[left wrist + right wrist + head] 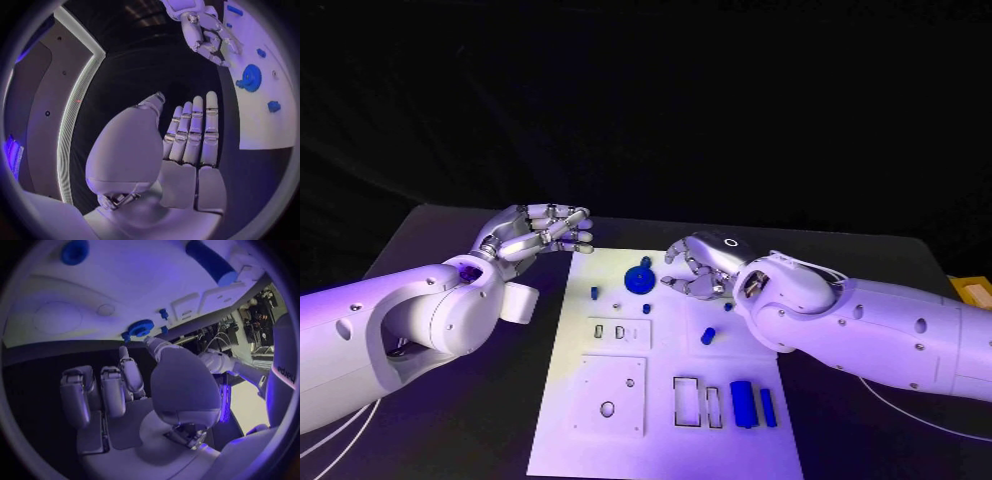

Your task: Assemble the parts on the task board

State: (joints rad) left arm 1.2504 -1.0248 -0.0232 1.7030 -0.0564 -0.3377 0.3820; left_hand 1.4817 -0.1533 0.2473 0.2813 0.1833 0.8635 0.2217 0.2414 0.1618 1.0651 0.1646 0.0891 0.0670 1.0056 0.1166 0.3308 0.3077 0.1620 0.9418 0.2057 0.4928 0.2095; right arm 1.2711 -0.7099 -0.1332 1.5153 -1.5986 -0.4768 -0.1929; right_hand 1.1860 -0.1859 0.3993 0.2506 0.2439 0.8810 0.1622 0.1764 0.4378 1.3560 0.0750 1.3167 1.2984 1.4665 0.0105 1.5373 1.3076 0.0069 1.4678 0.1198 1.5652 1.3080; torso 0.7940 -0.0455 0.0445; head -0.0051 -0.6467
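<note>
The white task board [661,400] lies in the middle of the table. A round blue part [640,278] sits near its far end, with a small blue peg [594,293] to its left. Another small blue piece [708,335] lies mid-board, and two blue blocks [743,403] stand at the near right. My right hand [701,265] hovers just right of the round part [251,77], fingers bent loosely downward and holding nothing. My left hand [538,232] is off the board's far left corner; its fingers [194,130] are stretched out and hold nothing.
Rectangular slots [689,400] and raised plates with holes [615,395] mark the board's near half. Black table [459,420] surrounds the board on both sides. A yellow object [972,288] sits at the table's right edge.
</note>
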